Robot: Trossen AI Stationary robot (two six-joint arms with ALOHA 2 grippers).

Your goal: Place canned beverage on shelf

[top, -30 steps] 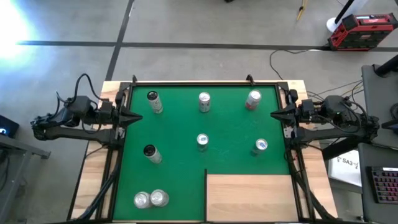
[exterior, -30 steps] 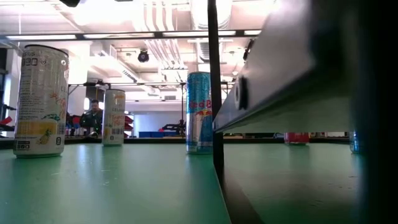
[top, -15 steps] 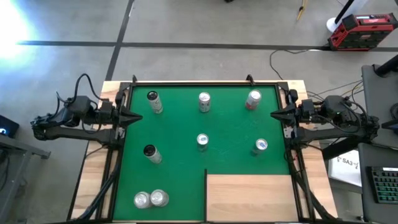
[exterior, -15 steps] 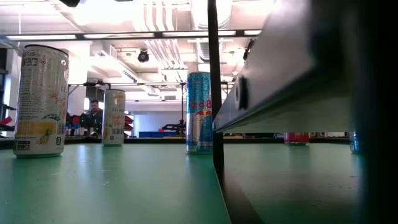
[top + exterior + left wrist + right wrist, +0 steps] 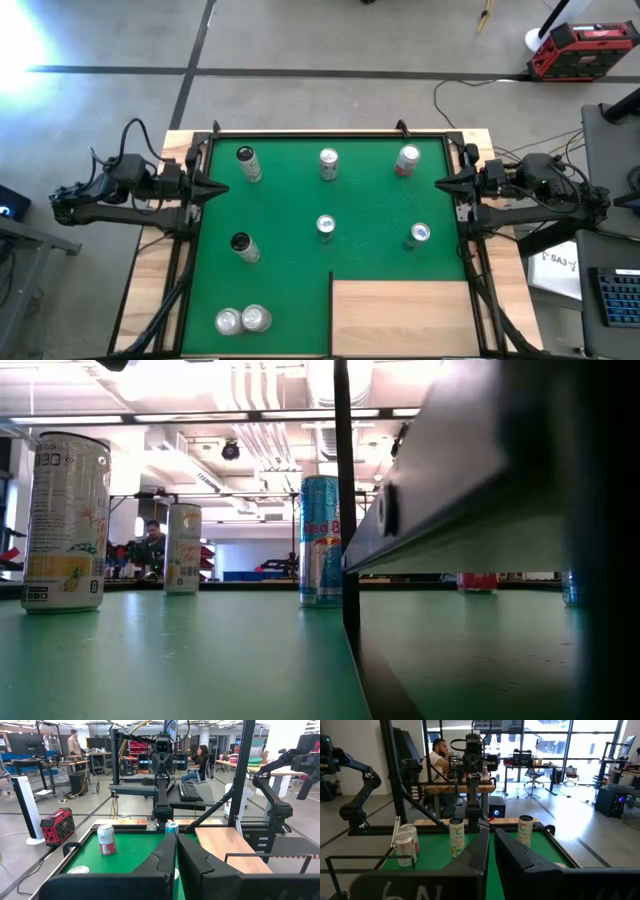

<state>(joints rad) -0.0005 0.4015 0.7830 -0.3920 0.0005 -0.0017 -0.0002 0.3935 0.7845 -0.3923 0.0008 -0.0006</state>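
Note:
Several beverage cans stand upright on the green mat (image 5: 290,200): three along the far edge, among them a red and white can (image 5: 407,159), three in the middle such as a blue can (image 5: 326,227), and a pair (image 5: 242,320) at the near left. The pale plywood shelf (image 5: 400,318) fills the near right corner. My left gripper (image 5: 222,188) is shut at the mat's left edge, and my right gripper (image 5: 440,183) is shut at its right edge. Both point level across the mat and hold nothing. The wrist views show each pair of fingers closed together (image 5: 176,842) (image 5: 490,837).
Black rails and wooden strips frame the mat. In the low view the shelf's dark frame (image 5: 450,490) stands raised above the mat on a black post (image 5: 348,560). A person sits beyond the table in the right wrist view (image 5: 439,757). A red toolbox (image 5: 582,50) stands on the floor.

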